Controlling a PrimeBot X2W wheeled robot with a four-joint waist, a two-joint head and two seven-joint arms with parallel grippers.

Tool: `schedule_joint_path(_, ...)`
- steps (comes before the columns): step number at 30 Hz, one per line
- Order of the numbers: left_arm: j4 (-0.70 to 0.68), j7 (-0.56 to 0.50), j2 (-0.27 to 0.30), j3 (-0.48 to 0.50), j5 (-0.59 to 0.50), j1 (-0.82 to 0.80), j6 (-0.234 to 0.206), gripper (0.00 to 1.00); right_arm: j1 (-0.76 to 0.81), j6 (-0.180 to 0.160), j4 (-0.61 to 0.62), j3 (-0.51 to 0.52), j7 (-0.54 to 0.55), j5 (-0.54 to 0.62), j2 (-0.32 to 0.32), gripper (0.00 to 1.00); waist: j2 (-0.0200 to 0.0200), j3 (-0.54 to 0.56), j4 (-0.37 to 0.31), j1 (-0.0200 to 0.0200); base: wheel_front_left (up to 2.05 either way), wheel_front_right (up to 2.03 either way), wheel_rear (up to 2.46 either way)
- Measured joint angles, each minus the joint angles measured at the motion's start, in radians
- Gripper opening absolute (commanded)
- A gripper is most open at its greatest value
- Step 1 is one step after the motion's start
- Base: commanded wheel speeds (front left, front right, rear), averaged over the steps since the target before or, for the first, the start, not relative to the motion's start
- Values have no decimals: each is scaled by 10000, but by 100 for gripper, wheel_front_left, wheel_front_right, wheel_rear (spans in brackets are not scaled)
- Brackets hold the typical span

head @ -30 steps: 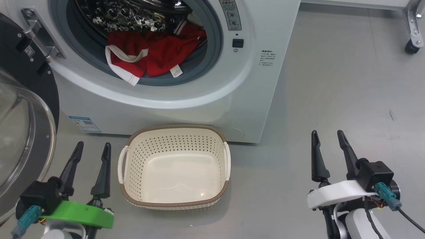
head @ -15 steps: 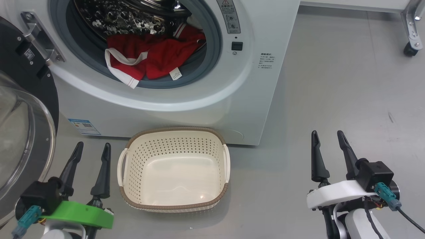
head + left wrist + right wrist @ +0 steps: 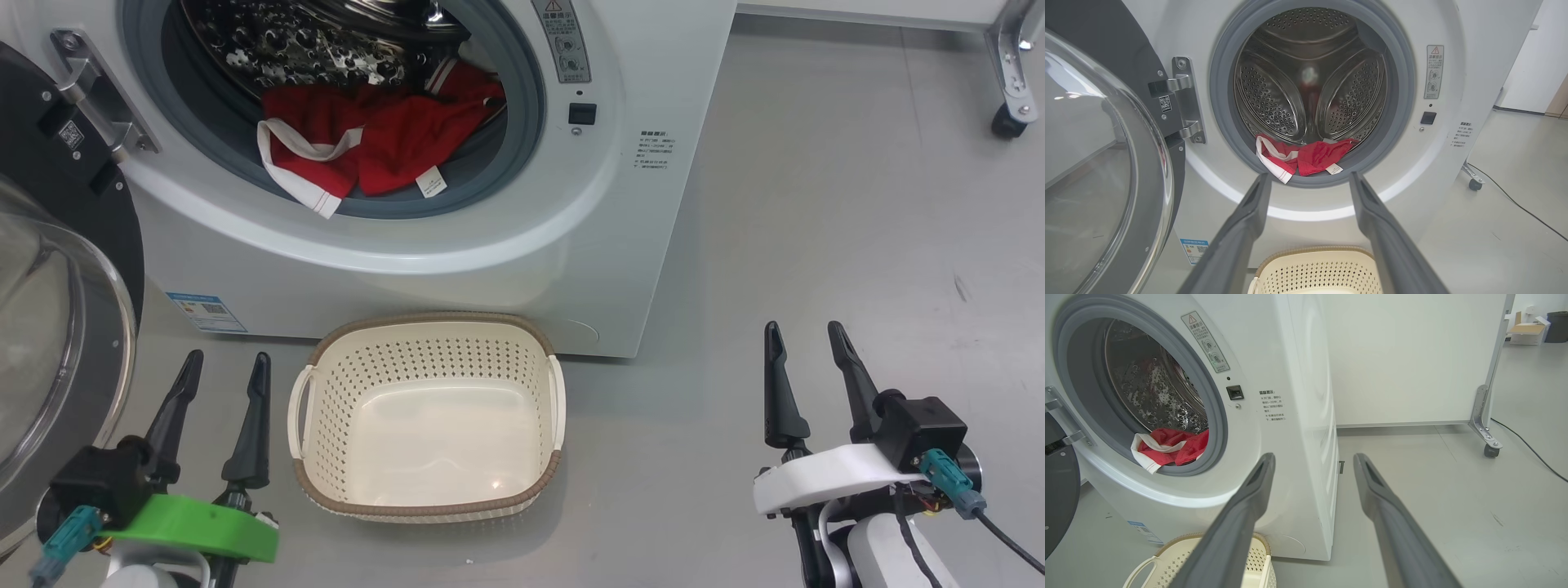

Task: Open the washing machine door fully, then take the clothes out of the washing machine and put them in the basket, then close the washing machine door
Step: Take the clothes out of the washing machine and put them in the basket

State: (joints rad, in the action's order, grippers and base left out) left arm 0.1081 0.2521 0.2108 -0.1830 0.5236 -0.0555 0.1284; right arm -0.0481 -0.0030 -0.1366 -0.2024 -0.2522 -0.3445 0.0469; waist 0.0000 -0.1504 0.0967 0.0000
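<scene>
Grey floor fronts the washing machine, its door wide. Red clothes spill over its gasket, empty basket just below. Left gripper and right gripper hang spread. Pinching only trim could drop fabric outside the basket.

1 washing machine, 1 door, 1 basket, 1 heap red clothes

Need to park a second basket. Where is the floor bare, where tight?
Bare floor lies right of the basket, from the washing machine to the right claw. Tight on the left: the left claw sits between the basket and the open washing machine door.
</scene>
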Motion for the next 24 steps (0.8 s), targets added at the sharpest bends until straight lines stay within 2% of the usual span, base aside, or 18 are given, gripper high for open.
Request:
schedule_joint_path(15, 8, 0, 0, 44, 2, 1, 0, 100, 0, -2, 13, -69, 0, 0, 0, 100, 0, -73, -50, 0, 0, 0, 0)
schedule_joint_path(24, -159, 0, 125, 343, 17, 2, 0, 100, -27, -92, 140, -368, 0, 0, 0, 100, 0, -491, -232, 0, 0, 0, 0)
